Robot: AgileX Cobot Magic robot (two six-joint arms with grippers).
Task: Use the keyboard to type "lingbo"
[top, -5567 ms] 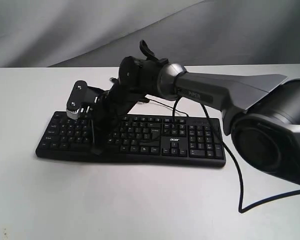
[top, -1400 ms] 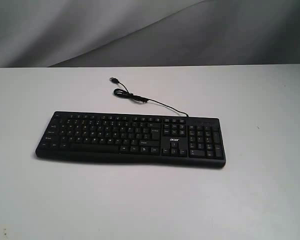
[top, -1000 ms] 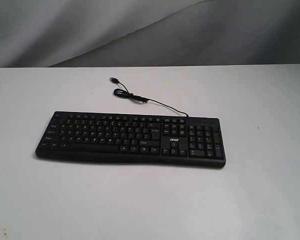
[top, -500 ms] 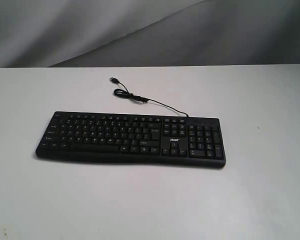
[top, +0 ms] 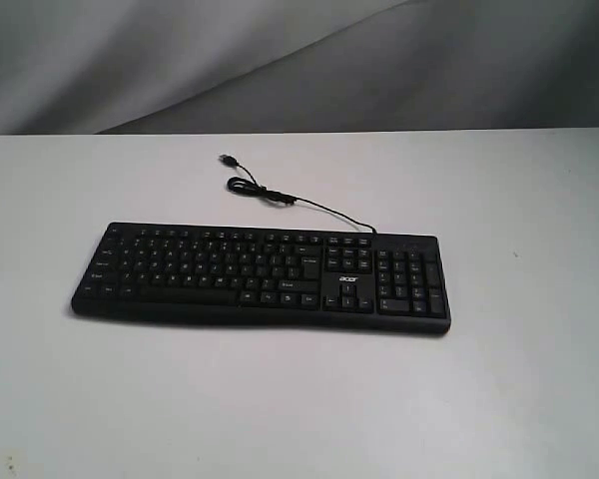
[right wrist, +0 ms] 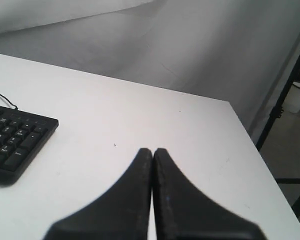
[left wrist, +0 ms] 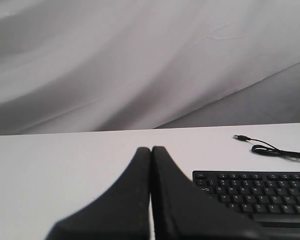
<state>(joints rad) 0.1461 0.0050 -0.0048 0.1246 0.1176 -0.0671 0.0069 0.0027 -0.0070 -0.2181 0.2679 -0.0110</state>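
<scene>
The long black keyboard lies flat on the white table, number pad to the right, its thin cable curling away behind it to a loose USB plug. No arm shows in the exterior view. In the left wrist view my left gripper is shut and empty, off the keyboard's left end. My right gripper is shut on nothing, over bare table beyond the keyboard's number-pad end.
The white table ends at an edge past the right gripper, with a dark stand on the floor beyond. A grey cloth backdrop hangs behind the table.
The right arm that stood over the keyboard's left half 5.6 s ago has pulled out of the exterior view. Over the last second and a half nothing has moved.
</scene>
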